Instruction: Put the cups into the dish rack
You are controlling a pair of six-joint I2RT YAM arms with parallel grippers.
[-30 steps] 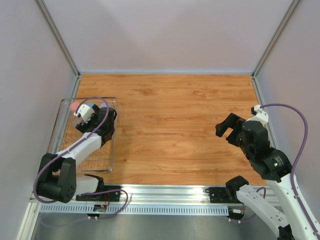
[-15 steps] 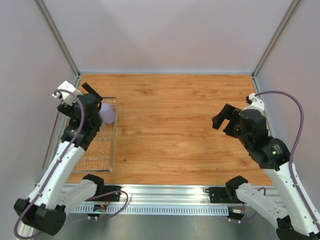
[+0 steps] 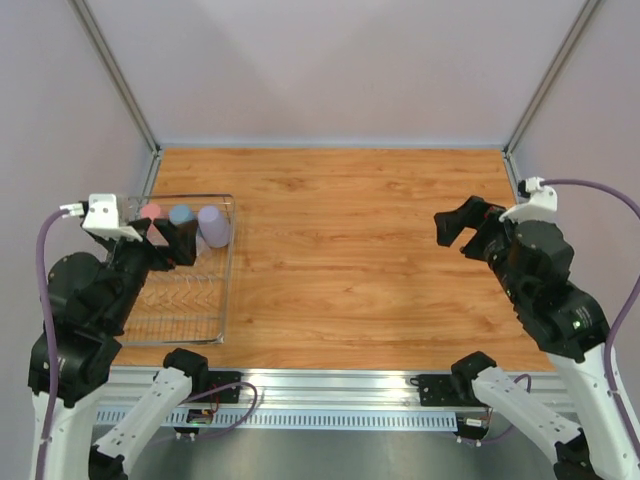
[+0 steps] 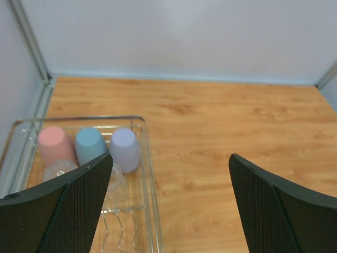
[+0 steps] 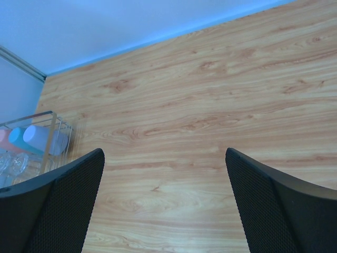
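Note:
The silver wire dish rack [image 3: 228,300] stands at the table's left edge. The pink cup [image 3: 150,212], the blue cup [image 3: 181,214] and the lavender cup [image 3: 213,225] lie in a row at its far end. The left wrist view shows the pink cup [image 4: 54,145], blue cup [image 4: 89,146], lavender cup [image 4: 125,149] and two clear cups [image 4: 59,169] [image 4: 117,178] just nearer, all inside the rack [image 4: 151,184]. My left gripper [image 3: 172,243] [image 4: 171,205] is open and empty, raised above the rack. My right gripper [image 3: 463,224] [image 5: 166,200] is open and empty, high over the right side.
Grey walls with metal corner posts close the table on three sides. An aluminium rail [image 3: 330,385] with the arm bases runs along the near edge. In the right wrist view the rack [image 5: 52,118] and its cups show small at the far left.
My left arm has lifted out of the rack's far end and turned its gripper up to point almost level. My right arm has risen and shifted slightly right.

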